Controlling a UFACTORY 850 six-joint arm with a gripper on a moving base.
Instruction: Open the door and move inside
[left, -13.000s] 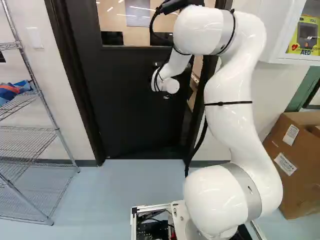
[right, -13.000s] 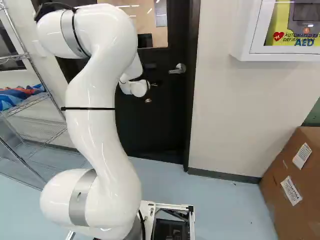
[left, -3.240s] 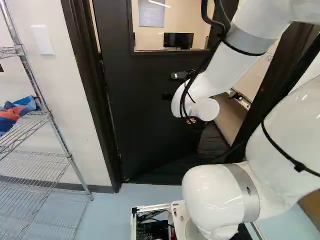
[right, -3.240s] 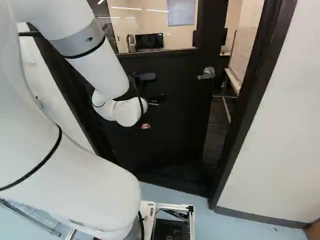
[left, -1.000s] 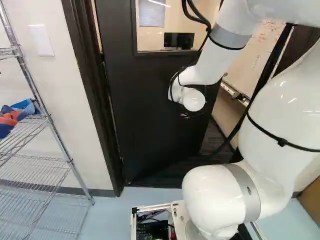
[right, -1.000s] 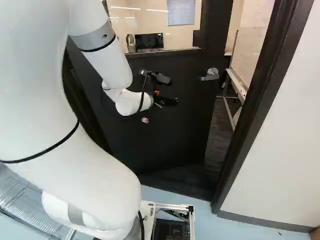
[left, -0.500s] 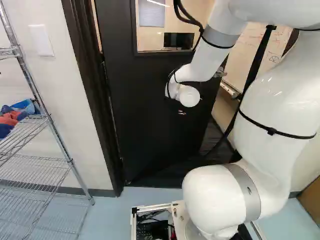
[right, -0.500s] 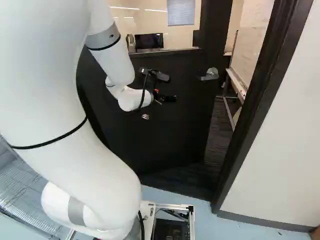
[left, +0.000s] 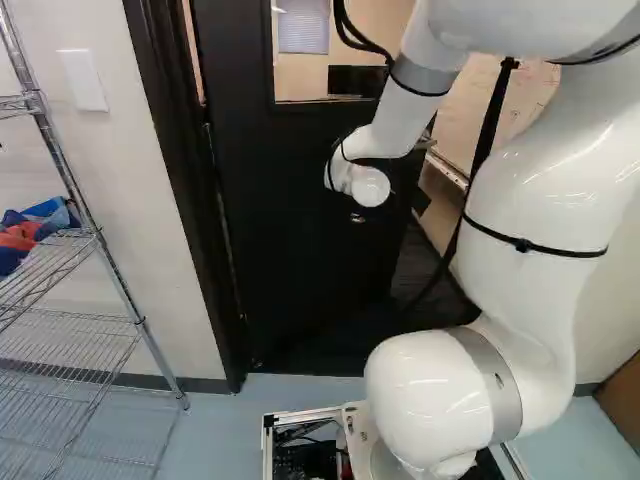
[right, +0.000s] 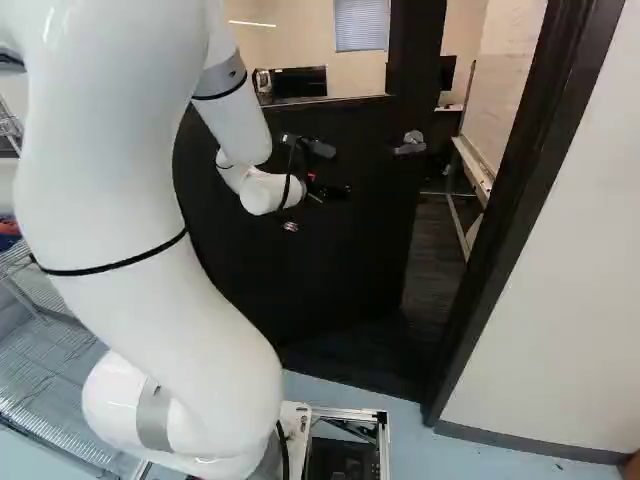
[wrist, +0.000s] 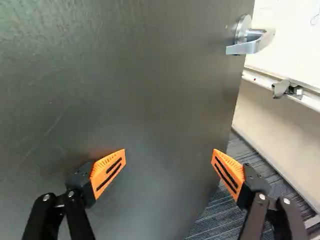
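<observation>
The black door (right: 330, 260) stands ajar, swung inward, with a gap between its free edge and the frame (right: 500, 200). In the right base view, my gripper (right: 335, 192) is at the door's face, below the window and on the hinge side of the silver lever handle (right: 411, 144). The wrist view has the gripper (wrist: 168, 153) open, its orange pads wide apart and nothing gripped. Ahead and off to one side of the fingers is the handle (wrist: 250, 40). One finger is close to the door face (wrist: 125, 90); contact cannot be told.
A wire shelf rack (left: 90, 330) stands by the wall at the left of the left base view. Through the doorway are dark flooring (right: 435, 270) and a whiteboard on a stand (right: 500, 90). A cardboard box (left: 622, 390) is at the right.
Since the oldest frames the base has moved closer to the doorway and the door has swung inward. Over the last second the base holds still while the arm shifts forward and the door opens slightly wider.
</observation>
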